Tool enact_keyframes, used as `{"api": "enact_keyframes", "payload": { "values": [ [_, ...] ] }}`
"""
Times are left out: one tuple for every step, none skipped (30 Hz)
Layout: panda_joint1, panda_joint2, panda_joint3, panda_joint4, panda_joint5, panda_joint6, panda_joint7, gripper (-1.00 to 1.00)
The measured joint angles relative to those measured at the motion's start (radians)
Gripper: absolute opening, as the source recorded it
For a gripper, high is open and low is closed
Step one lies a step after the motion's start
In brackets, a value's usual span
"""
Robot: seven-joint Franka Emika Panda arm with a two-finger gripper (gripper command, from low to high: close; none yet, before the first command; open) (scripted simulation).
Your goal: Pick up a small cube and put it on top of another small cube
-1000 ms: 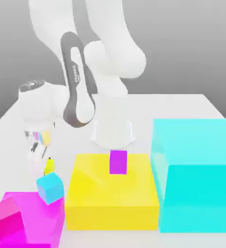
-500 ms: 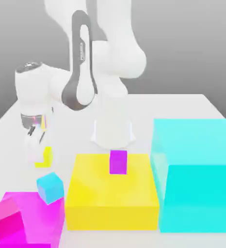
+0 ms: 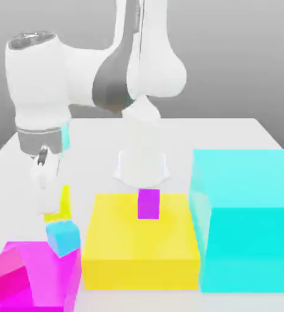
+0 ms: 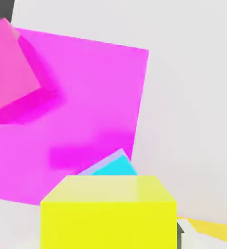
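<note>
At the exterior view's left, I see the large magenta block [image 3: 41,274] with a small pink cube [image 3: 7,272] sitting on top of it. Just above its far corner rests the small cyan cube [image 3: 63,236]. My gripper [image 3: 53,198] hangs over that cyan cube, clenched on the small yellow cube [image 3: 60,206], which is lifted clear of the white table [image 3: 230,134] and sits just above the cyan one. In the hand view the small yellow cube [image 4: 108,211] fills the foreground, with the cyan cube [image 4: 114,168] showing beyond it. Toward the middle sits the large yellow block [image 3: 141,244], carrying a small purple cube [image 3: 149,203]. At the exterior view's right stands the big cyan block [image 3: 248,219].
</note>
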State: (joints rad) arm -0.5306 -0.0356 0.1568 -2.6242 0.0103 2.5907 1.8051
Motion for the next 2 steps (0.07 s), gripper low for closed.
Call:
{"api": "enact_keyframes", "payload": {
  "values": [
    [0.0,0.0,0.0,0.0,0.0,0.0,0.0,1.0],
    [0.0,0.0,0.0,0.0,0.0,0.0,0.0,1.0]
  ]
}}
